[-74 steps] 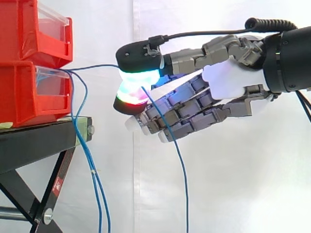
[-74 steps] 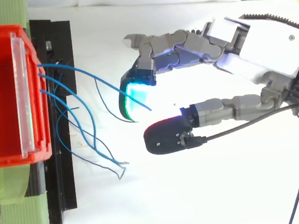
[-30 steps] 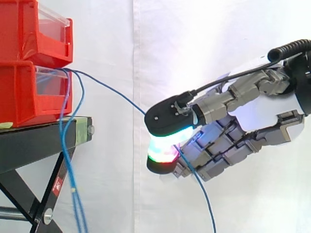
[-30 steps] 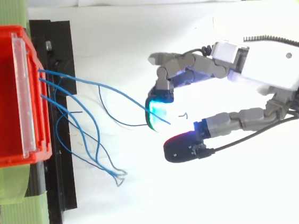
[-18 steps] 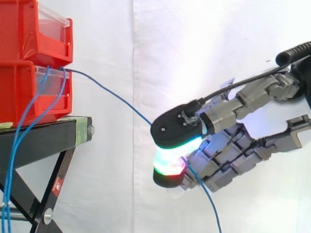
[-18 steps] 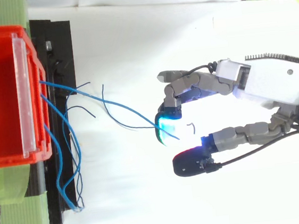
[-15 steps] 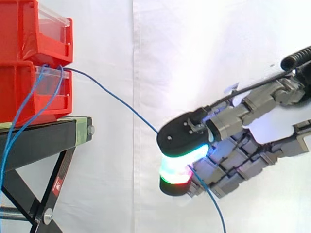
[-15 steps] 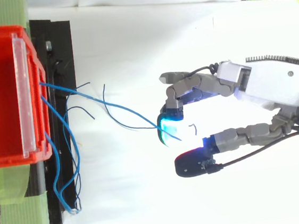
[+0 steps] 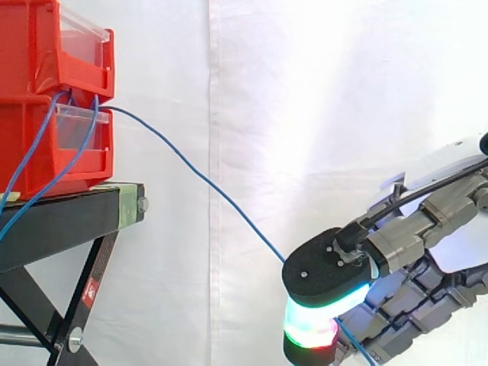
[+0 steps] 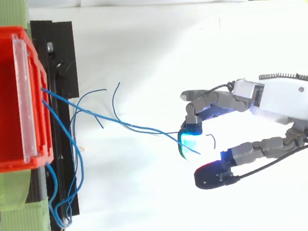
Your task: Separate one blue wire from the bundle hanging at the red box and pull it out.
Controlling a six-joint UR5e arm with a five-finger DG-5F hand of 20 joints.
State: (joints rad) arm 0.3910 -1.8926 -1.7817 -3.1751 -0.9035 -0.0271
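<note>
Had one blue wire [image 9: 198, 179] pinched between the hand [image 10: 285, 101]'s glowing pads, stretched tight from the red box [image 9: 30, 145] (other wires [image 10: 79, 162] dangling by the stand [image 9: 61, 221]).

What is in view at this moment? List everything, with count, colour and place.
red bins: two, red with clear fronts, stacked on the stand at the left of the side view.
black stand: one, black, under the bins.
green tape: three patches, green, on the stand beside the bin in the top view.
separated blue wire: one, blue, running from the lower bin's front slantwise down to the hand.
other blue wires: several, exact count unclear, blue, hanging from the bin's front by the stand.
white curtain: one, white, behind everything.
robot hand: one, white and grey with glowing pads, lower right of the side view, pinching the separated blue wire.
</note>
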